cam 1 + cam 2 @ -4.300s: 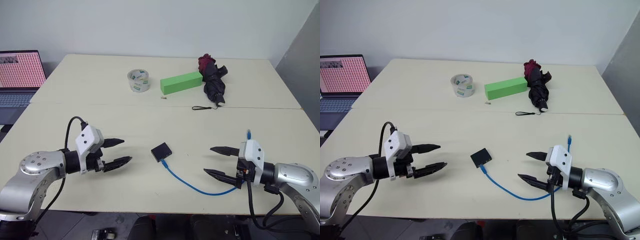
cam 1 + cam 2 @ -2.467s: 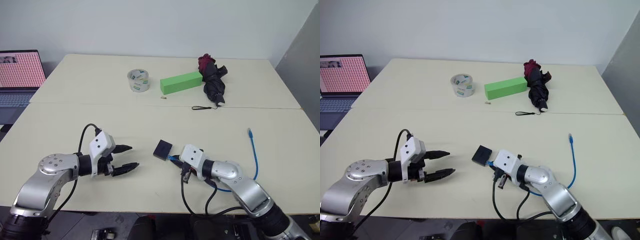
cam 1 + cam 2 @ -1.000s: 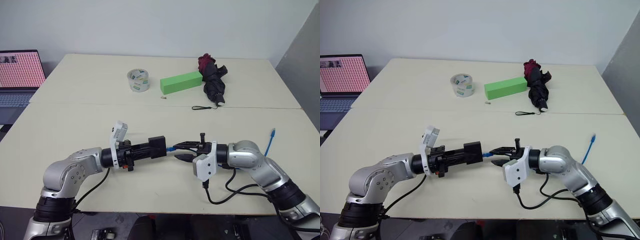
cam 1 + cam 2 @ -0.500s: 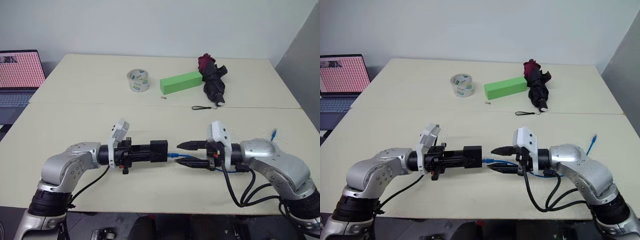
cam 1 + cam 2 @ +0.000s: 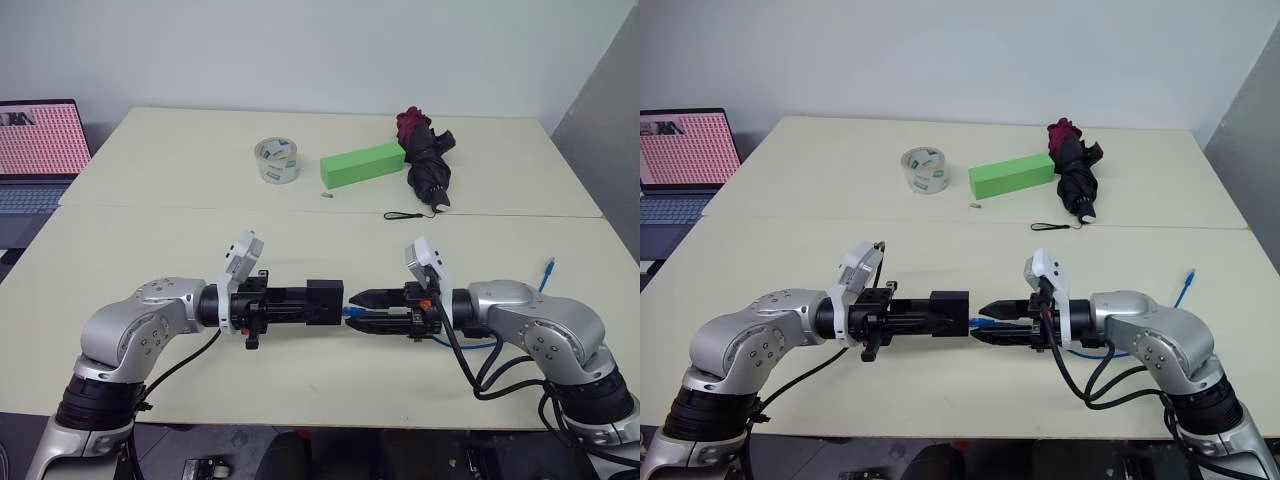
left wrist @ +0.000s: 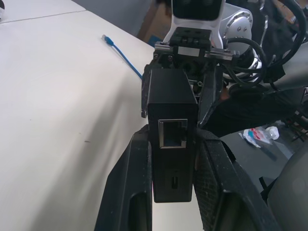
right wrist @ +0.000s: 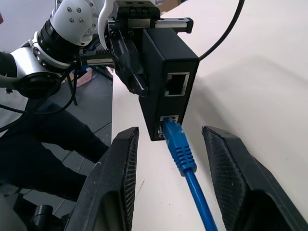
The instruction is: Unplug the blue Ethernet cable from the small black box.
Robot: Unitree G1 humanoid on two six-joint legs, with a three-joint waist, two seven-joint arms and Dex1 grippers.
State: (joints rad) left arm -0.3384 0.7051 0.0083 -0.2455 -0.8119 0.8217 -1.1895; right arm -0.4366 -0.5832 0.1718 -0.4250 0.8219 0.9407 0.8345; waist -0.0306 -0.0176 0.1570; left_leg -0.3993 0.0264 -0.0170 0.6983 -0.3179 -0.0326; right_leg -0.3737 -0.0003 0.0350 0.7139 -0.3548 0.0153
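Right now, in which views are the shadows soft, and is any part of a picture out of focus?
Left eye view: even light, only a faint shadow on the table. Right wrist view: the small black box and the blue Ethernet cable are sharp. Left wrist view: the box is sharp; the floor clutter behind is blurred.

no legible text, labels or numbers
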